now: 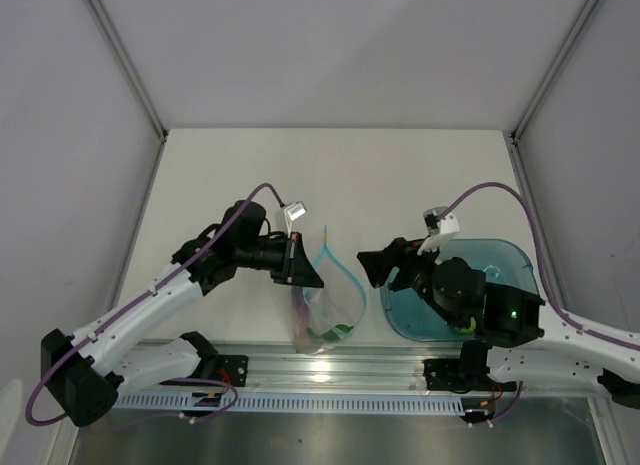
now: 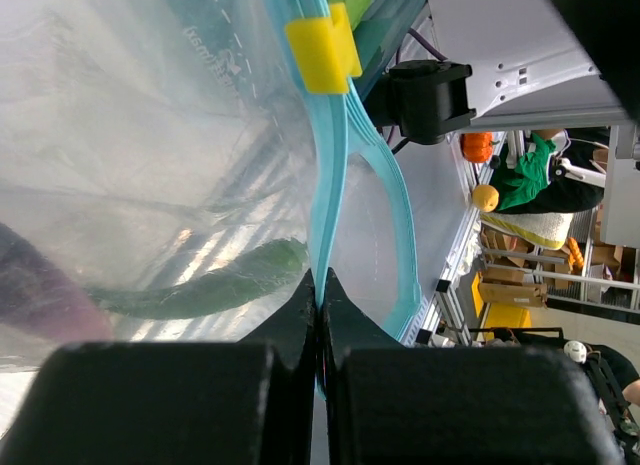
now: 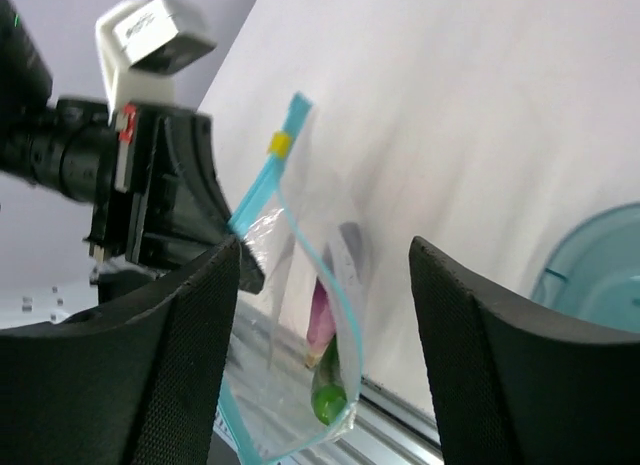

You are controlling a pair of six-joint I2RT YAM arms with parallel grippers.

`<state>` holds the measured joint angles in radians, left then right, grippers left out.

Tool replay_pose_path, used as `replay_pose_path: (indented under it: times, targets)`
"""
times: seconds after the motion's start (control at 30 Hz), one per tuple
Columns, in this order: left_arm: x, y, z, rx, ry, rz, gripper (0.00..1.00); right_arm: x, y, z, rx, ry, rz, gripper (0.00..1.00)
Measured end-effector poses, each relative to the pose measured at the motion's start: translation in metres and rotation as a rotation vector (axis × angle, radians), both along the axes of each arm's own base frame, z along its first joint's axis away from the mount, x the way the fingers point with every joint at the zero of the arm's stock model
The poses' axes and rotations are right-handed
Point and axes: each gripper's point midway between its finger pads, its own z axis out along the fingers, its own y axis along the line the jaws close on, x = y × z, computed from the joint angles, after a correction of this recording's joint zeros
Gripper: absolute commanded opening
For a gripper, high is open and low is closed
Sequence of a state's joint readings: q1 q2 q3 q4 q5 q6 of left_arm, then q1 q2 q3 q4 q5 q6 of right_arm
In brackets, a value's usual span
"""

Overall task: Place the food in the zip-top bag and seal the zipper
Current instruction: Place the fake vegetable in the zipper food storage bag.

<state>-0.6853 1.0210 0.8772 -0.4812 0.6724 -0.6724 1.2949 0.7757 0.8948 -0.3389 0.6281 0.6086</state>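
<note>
The zip-top bag point(image 1: 330, 303) hangs open over the table's near edge, and my left gripper point(image 1: 305, 265) is shut on its light blue zipper point(image 2: 328, 185) strip. A yellow slider point(image 2: 322, 53) sits farther along the zipper. Inside the bag lie a green food piece point(image 3: 330, 395) and a pink-purple one point(image 3: 320, 315); both also show through the plastic as the green piece point(image 2: 230, 285) and a dark purple shape point(image 2: 30, 295). My right gripper point(image 1: 378, 270) is open and holds nothing, just right of the bag's mouth. In the right wrist view the bag point(image 3: 300, 335) hangs between its fingers point(image 3: 180, 355), farther off.
A translucent teal tray point(image 1: 505, 260) sits at the right, partly under my right arm. A metal rail point(image 1: 330, 370) runs along the table's near edge below the bag. White walls enclose the table on three sides.
</note>
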Motion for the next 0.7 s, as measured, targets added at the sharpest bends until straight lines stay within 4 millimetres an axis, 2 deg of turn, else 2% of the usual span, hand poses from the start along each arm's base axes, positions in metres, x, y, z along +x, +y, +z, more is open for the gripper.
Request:
replay_pose_path:
  times: [0.17, 0.23, 0.33, 0.43, 0.53, 0.57, 0.7]
  targets:
    - [0.001, -0.001, -0.002, 0.005, 0.007, 0.0, 0.0, 0.013, -0.051, 0.005, 0.03, 0.04, -0.201, 0.65]
    - [0.001, -0.001, -0.003, 0.008, 0.01, 0.0, 0.01, 0.022, -0.077, 0.0, 0.02, 0.069, -0.311, 0.65]
    - [0.001, -0.001, -0.004, 0.01, 0.012, 0.0, 0.01, 0.037, -0.113, -0.015, -0.011, 0.133, -0.486, 0.71]
    - [0.002, -0.001, -0.005, 0.012, 0.014, 0.0, 0.01, 0.055, -0.15, -0.038, -0.067, 0.215, -0.68, 0.79]
    - [0.002, -0.001, -0.005, 0.012, 0.014, 0.0, 0.01, 0.066, -0.176, -0.064, -0.11, 0.323, -0.826, 0.89]
    - [0.002, -0.001, -0.005, 0.012, 0.014, 0.0, 0.01, 0.068, -0.184, -0.074, -0.119, 0.369, -0.879, 0.93]
    - [0.002, -0.001, -0.005, 0.012, 0.014, 0.001, 0.01, 0.068, -0.218, -0.111, -0.165, 0.542, -1.083, 0.97]
